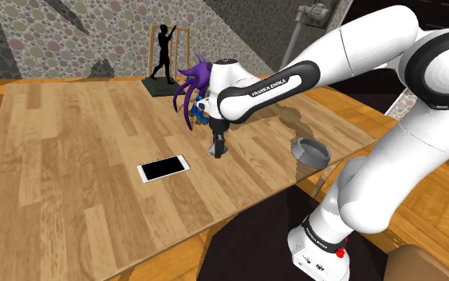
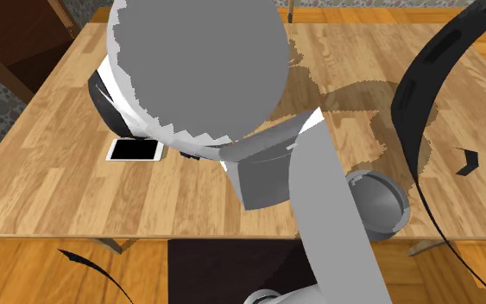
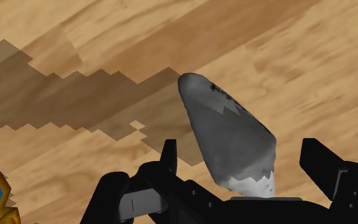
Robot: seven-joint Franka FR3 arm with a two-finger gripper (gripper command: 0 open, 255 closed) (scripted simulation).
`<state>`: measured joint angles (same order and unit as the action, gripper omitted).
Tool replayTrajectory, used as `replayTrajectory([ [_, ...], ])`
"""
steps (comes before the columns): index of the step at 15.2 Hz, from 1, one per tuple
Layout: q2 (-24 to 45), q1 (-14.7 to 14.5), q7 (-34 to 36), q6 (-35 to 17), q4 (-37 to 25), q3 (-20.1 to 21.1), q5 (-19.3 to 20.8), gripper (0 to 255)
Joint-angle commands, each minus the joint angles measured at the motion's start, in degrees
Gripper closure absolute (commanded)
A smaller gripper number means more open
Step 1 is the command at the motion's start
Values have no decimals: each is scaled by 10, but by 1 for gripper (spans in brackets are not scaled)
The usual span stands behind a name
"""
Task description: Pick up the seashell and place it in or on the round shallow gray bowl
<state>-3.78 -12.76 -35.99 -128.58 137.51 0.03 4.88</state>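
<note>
The seashell is a grey cone with a pale broad end, lying on the wooden table. My gripper stands open around it, one black finger on each side with a gap to the shell. In the shoulder view the gripper is down at the table top near the middle. The round shallow grey bowl sits near the table's edge, to the shoulder view's right of the gripper. The bowl also appears beside my arm in the second exterior view.
A black-screened phone lies flat to the shoulder view's left of the gripper. Just behind the gripper is a figure with purple spiky hair and blue limbs. A black statuette stands at the far edge.
</note>
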Motion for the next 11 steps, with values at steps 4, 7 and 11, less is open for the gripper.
replayTrajectory([
  [4, 5, 0, 1, -7, 1, 0, 1, 0],
  [7, 5, 0, 0, -7, 1, 0, 1, 0],
  [11, 5, 0, 1, -7, 1, 0, 1, 255],
])
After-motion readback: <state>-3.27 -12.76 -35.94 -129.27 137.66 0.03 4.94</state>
